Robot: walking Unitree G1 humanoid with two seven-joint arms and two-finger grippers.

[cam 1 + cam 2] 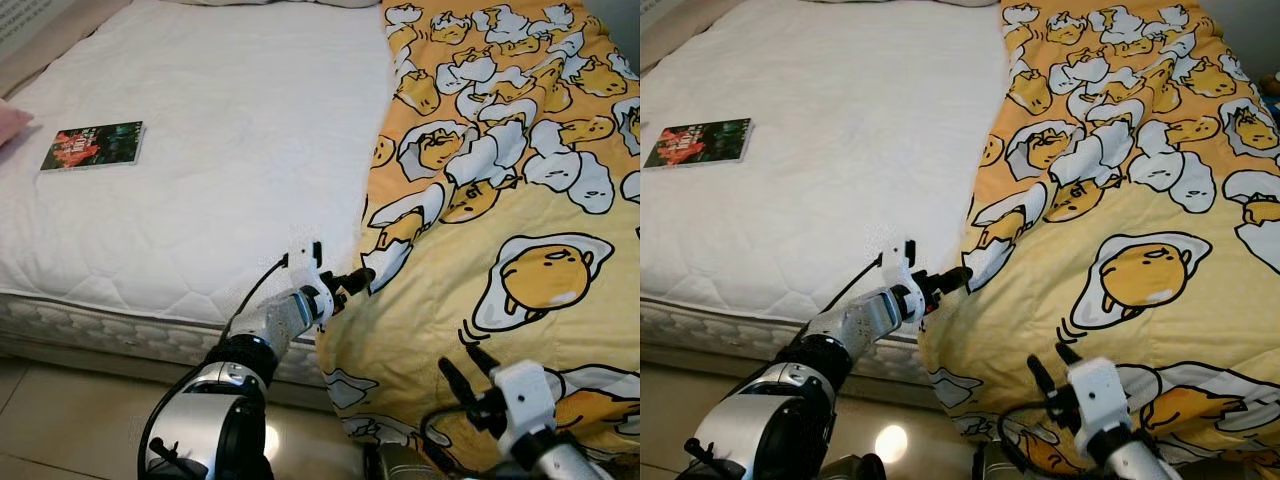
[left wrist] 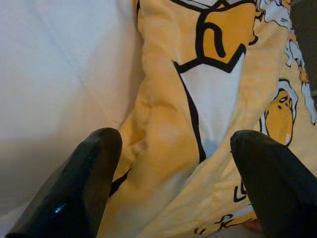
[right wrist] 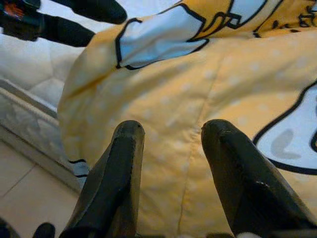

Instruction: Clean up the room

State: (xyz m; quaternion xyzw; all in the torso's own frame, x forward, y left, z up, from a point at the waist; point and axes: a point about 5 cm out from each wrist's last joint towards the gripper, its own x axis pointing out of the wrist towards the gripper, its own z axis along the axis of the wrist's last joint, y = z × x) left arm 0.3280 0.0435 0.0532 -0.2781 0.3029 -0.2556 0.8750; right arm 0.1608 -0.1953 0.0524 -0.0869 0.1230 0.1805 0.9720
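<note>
At the bottom right of the frame the right gripper (image 1: 468, 372) hovers just off the hanging front of the yellow egg-print blanket (image 1: 520, 200), fingers spread apart and grasping nothing. Left of it, at bottom centre, the left gripper (image 1: 358, 280) reaches to the blanket's folded left edge, fingers (image 2: 74, 193) parted with the fold between them, not clenched. The blanket covers the right half of the bed; the white mattress (image 1: 210, 150) lies bare to the left, save a book (image 1: 94, 146) near its left edge. Tiled floor (image 1: 70, 420) shows at lower left.
</note>
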